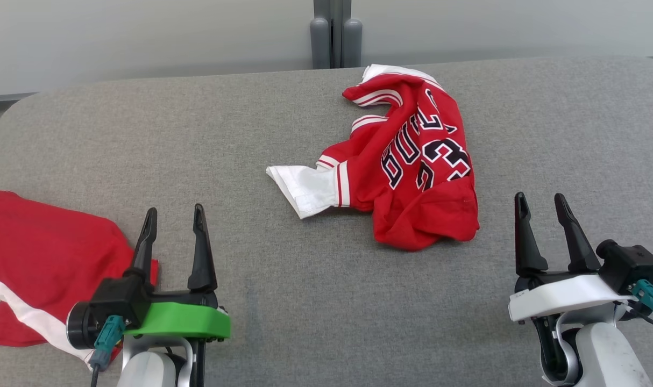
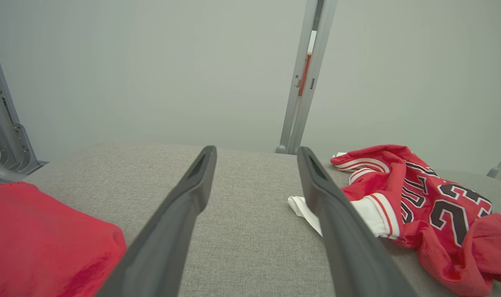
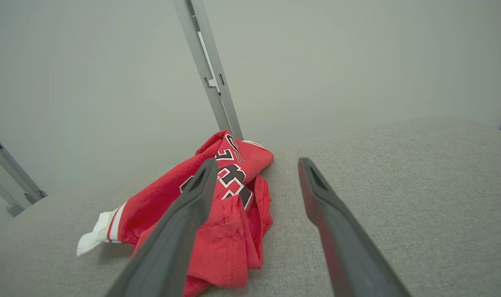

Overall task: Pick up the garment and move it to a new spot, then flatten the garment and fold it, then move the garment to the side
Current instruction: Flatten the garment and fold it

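A crumpled red jersey, the garment, lies in a heap on the grey table toward the back centre-right, with white trim, black lettering and a white corner sticking out to the left. The left wrist view has the garment at its right, and the right wrist view has the garment at centre-left, partly behind a finger. My left gripper hovers open near the front left, well short of the jersey. Open and holding nothing, my right gripper stands at the front right, just right of the heap's near edge.
A second red cloth with a white stripe lies at the table's front left, beside my left gripper; it fills the lower left corner as red cloth in the left wrist view. A grey post rises behind the table's far edge.
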Motion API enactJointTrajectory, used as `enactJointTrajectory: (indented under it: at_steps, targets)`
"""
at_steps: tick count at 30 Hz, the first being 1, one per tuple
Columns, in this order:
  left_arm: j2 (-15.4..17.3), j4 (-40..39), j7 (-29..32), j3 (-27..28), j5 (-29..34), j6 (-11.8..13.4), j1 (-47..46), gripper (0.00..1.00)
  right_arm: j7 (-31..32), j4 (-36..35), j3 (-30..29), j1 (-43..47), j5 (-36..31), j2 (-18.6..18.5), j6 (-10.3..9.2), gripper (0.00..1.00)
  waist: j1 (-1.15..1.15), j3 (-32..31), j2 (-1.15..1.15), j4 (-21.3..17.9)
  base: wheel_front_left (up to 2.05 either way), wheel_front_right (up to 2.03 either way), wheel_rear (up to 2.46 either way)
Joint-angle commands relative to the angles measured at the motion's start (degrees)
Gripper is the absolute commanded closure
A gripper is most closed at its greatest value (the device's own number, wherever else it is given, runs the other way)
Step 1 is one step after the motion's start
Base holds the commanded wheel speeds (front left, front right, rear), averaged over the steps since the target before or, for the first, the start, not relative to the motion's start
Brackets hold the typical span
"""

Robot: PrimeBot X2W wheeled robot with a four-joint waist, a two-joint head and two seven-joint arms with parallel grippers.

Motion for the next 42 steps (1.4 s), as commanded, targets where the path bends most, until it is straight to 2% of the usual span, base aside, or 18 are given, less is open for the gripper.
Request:
enactJointTrajectory:
  at_steps: [1, 15, 26, 27, 28, 29, 36, 42]
  targets:
    - [0.2, 0.2, 0.0, -0.1, 0.2, -0.3, 0.6, 0.00, -0.2, 0.3, 0.0, 0.4, -0.5, 0.0, 0.03, 0.00, 0.00, 0.1, 0.00, 0.1, 0.00, 0.00, 0.00]
    - [0.2, 0.6, 0.0, -1.6, -0.8, -0.1, -1.7, 0.00, 2.8, 11.8, 3.2, -6.4, 0.6, -0.5, 0.03, 0.00, 0.00, 3.5, 0.00, 4.9, 0.00, 0.00, 0.00]
    - [0.2, 1.0, 0.0, -2.5, -1.2, 0.0, -2.2, 0.00, 2.2, 19.1, 2.8, -10.7, 2.9, -1.8, 0.03, 0.00, 0.00, 4.8, 0.00, 7.8, 0.00, 0.00, 0.00]
    - [0.2, 1.0, 0.0, -2.5, -1.2, 0.0, -2.2, 0.00, 2.1, 19.2, 3.0, -10.8, 3.1, -1.8, 0.03, 0.11, 0.00, 4.8, 0.00, 7.8, 0.00, 0.00, 0.00]
    - [0.2, 1.1, 0.0, -2.3, -1.2, 0.1, -2.1, 0.00, 1.9, 19.4, 3.2, -10.9, 3.3, -1.8, 0.03, 0.77, 0.00, 4.6, 0.00, 7.8, 0.00, 0.00, 0.00]
    - [0.2, 1.1, 0.0, -2.2, -1.2, 0.2, -2.1, 0.00, 1.7, 19.3, 3.4, -10.9, 3.5, -1.9, 0.03, 1.00, 0.00, 4.6, 0.00, 7.7, 0.00, 0.00, 0.00]
    - [0.2, 1.5, 0.0, -1.9, -0.9, 0.2, -1.7, 0.00, 1.0, 17.7, 2.9, -9.7, 4.6, -2.4, 0.03, 1.00, 0.00, 3.5, 0.00, 5.8, 0.00, 0.00, 0.00]
    - [0.2, 1.3, 0.0, -1.6, -0.7, 0.3, -0.9, 0.00, 0.9, 13.3, -0.3, -7.1, 3.4, -3.9, 0.03, 1.00, 0.00, 2.5, 0.00, 3.4, 0.00, 0.00, 0.00]
